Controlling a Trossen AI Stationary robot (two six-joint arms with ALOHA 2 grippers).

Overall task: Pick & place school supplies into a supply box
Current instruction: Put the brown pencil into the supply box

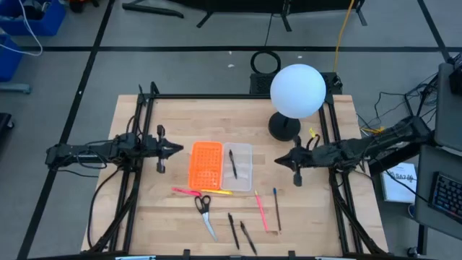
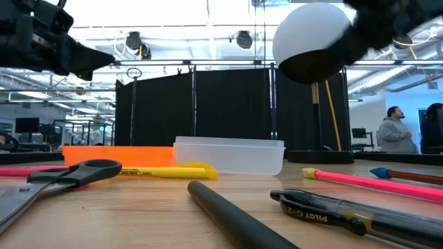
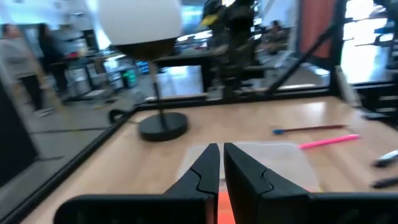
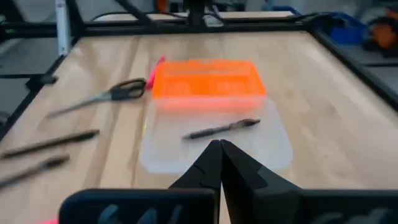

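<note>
High view: the small plastic supply box, orange grid half joined to translucent tray (image 1: 220, 167), sits mid-table holding one black pen (image 1: 232, 164). Left end effector (image 1: 178, 149) and right end effector (image 1: 280, 160) flank it, both closed and empty. Low view: black pens lie nearest. Recommended: open wide, descend squarely across one pen.

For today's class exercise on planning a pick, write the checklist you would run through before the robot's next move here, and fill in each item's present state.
1. Supply box open, tray facing up: ok.
2. Black pen already lying in the tray: ok.
3. Scissors and the other pens apart from the box, still on the table: not ok, all to be placed.
4. Left gripper shut, empty: ok.
5. Right gripper shut, empty: ok.
6. Lamp clear of the box: ok.
</note>
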